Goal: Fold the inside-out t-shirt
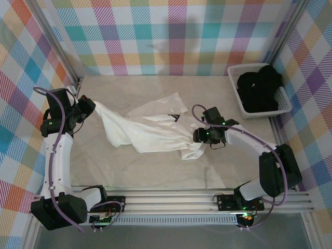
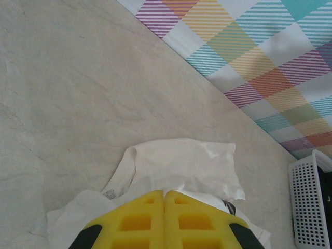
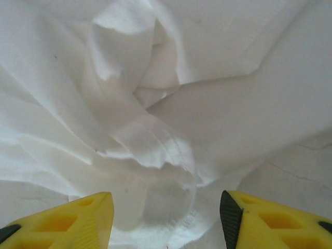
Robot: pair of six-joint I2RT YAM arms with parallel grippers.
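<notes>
Place: lab-type robot test cell. Evidence: my white-and-black left arm [image 1: 56, 155] and right arm [image 1: 272, 168] bolted to a ribbed aluminium rail [image 1: 176, 199]; pale marbled worktop [image 1: 155, 171]; enclosing walls [image 1: 155, 36] of multicoloured plaid panels; bare metal corner post [image 1: 54, 41].

Your t-shirt [image 1: 155, 135] is thin, soft, matt white cloth; the table [image 1: 155, 176] looks smooth, matt and stone-patterned; the basket [image 1: 235, 96] is perforated white plastic.
</notes>
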